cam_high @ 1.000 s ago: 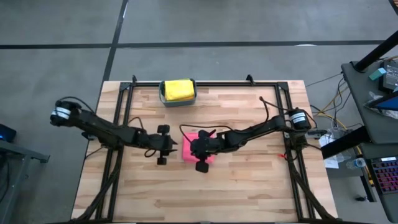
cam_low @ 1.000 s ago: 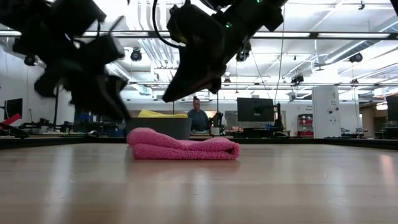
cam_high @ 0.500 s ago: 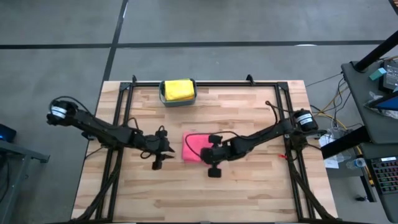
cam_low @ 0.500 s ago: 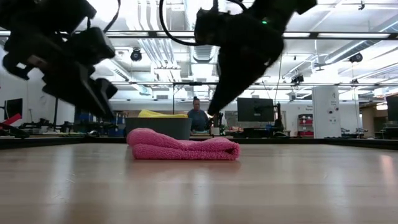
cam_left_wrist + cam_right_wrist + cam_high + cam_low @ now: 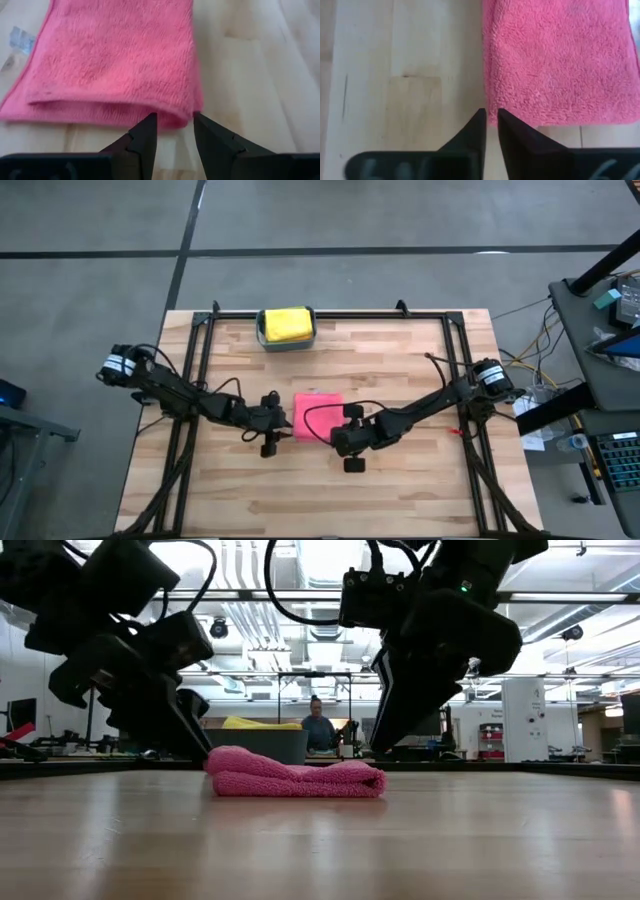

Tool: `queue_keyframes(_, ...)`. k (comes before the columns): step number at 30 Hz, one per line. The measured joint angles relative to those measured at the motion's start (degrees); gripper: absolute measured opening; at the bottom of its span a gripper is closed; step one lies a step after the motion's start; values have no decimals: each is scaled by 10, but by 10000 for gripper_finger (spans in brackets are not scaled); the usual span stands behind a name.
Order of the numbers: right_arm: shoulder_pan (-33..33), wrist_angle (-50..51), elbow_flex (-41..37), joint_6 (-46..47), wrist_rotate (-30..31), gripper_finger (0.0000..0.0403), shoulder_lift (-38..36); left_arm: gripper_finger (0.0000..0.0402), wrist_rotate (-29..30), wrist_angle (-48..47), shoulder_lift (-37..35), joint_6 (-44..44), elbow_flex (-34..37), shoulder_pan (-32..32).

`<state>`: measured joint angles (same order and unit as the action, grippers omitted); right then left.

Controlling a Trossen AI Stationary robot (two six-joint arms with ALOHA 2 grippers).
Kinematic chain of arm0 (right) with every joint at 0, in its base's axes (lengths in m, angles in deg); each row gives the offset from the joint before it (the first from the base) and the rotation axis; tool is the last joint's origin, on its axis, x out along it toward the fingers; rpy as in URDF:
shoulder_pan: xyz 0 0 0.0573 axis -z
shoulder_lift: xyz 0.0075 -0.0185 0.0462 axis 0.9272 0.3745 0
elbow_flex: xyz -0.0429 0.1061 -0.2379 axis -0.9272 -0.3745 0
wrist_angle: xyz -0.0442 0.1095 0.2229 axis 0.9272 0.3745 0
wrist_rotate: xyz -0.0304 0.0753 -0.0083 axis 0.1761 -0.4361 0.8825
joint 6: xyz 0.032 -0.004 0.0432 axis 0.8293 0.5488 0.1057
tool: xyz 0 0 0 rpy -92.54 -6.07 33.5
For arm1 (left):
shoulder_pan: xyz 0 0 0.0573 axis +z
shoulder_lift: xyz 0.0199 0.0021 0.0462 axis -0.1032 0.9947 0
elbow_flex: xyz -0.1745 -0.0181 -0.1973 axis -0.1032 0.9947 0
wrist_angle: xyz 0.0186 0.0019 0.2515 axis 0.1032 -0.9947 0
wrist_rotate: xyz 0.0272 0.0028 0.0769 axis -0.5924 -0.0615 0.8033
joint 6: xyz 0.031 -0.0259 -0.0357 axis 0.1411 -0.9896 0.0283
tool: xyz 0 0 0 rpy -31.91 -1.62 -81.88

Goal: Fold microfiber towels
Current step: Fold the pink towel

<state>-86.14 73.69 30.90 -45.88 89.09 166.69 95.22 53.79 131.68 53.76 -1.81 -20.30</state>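
A pink microfiber towel (image 5: 317, 415) lies folded on the wooden table near its middle, several layers flat on the boards (image 5: 295, 780). My left gripper (image 5: 285, 424) stands open at the towel's left edge. Its two fingertips (image 5: 173, 120) are low over the table on either side of the near left corner (image 5: 187, 116). My right gripper (image 5: 333, 439) points down at the towel's near right corner (image 5: 492, 117), with its fingers (image 5: 490, 114) a narrow gap apart. A yellow towel (image 5: 286, 323) lies in the teal bin (image 5: 262, 332).
The teal bin stands at the table's far edge, left of centre. Black frame rails (image 5: 200, 380) run along the table's left, right and far sides. Bare wood lies in front of the towel (image 5: 320, 490). A person (image 5: 318, 730) sits in the room beyond the table.
My right gripper has come off the top of the pink towel, moving toward the near edge and down to the towel's near right corner. My left gripper drew back a little, then came down and right to the towel's left edge. The towel has lain still.
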Motion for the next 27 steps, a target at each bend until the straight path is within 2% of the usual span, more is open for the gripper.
queue_keyframes(8, 0, -47, -16, -21, 15, 131, 4, 114, -1, 13, 3, 0, 0, 0)
queue_keyframes(13, 5, -83, -36, -13, 15, 153, 16, 114, -1, 44, 14, -1, 3, 0)
queue_keyframes(20, 17, -104, -64, 6, 16, 137, 16, 114, -10, 96, 54, -1, 3, 0)
queue_keyframes(27, 16, -113, -64, 2, 16, 74, 14, 104, -12, 107, 54, 13, 3, 0)
